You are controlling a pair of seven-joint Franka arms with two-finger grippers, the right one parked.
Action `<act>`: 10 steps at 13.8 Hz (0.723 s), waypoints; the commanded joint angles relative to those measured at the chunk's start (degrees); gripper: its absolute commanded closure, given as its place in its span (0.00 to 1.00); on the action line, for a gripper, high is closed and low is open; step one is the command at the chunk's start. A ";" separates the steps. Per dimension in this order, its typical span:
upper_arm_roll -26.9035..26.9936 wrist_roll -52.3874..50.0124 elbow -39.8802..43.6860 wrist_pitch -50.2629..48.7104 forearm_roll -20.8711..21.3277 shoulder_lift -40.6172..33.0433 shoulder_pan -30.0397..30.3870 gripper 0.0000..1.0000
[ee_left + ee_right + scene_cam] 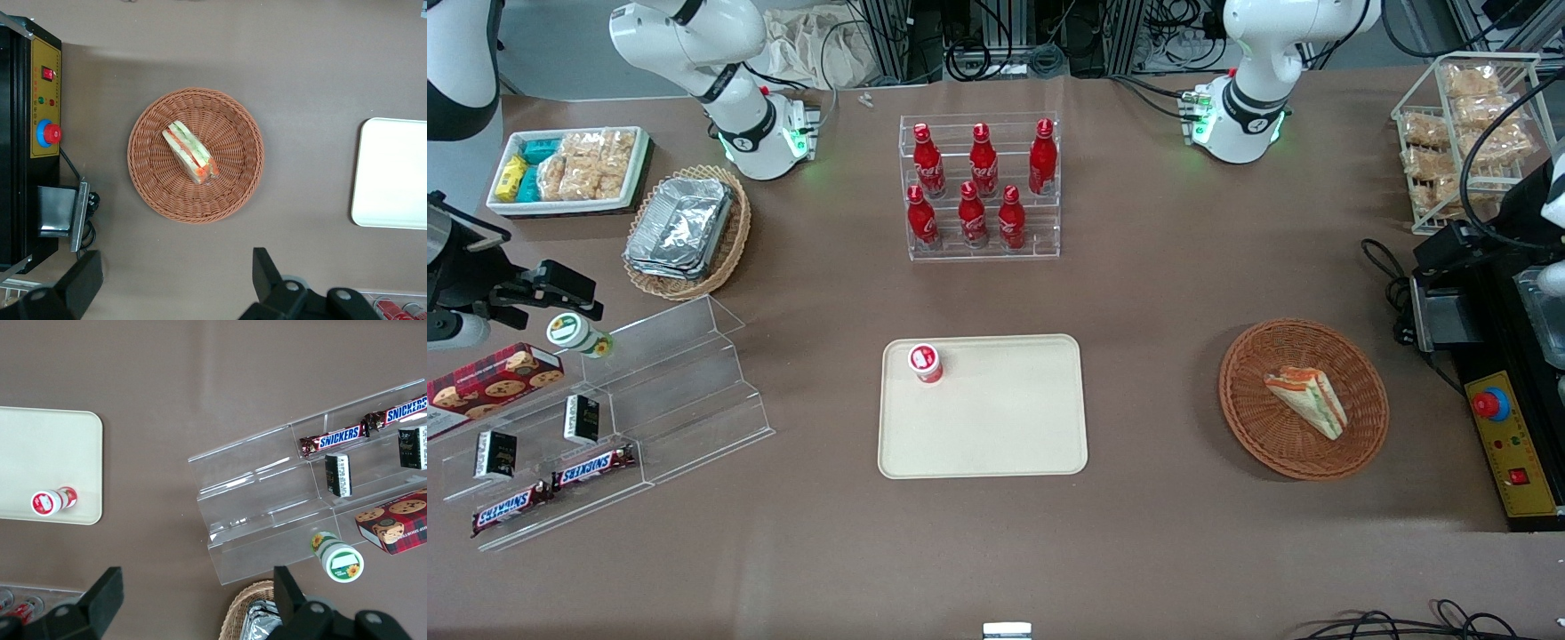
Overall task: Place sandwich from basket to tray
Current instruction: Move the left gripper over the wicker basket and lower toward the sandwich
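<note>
The sandwich (191, 153) is seen lying in the basket (237, 193), well apart from the tray (390, 200), where a small red-and-white bottle (926, 363) stands in one corner. The pincer (177, 283) is held high above the desk (300, 73), spread wide and empty. A descent centred on the wedge is called for, with the fingers closed across its flat bread faces.

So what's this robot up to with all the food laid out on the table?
It is about to move a sandwich from the round brown basket onto the cream tray. Nothing has been picked up yet: the sandwich lies in the basket, and the working arm's gripper hangs open above the table beside the basket, holding nothing. The tray holds only a small red-and-white cup near one corner.
</note>
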 commanded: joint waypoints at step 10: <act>2.69 -8.14 -3.20 -0.81 1.36 5.52 1.24 0.00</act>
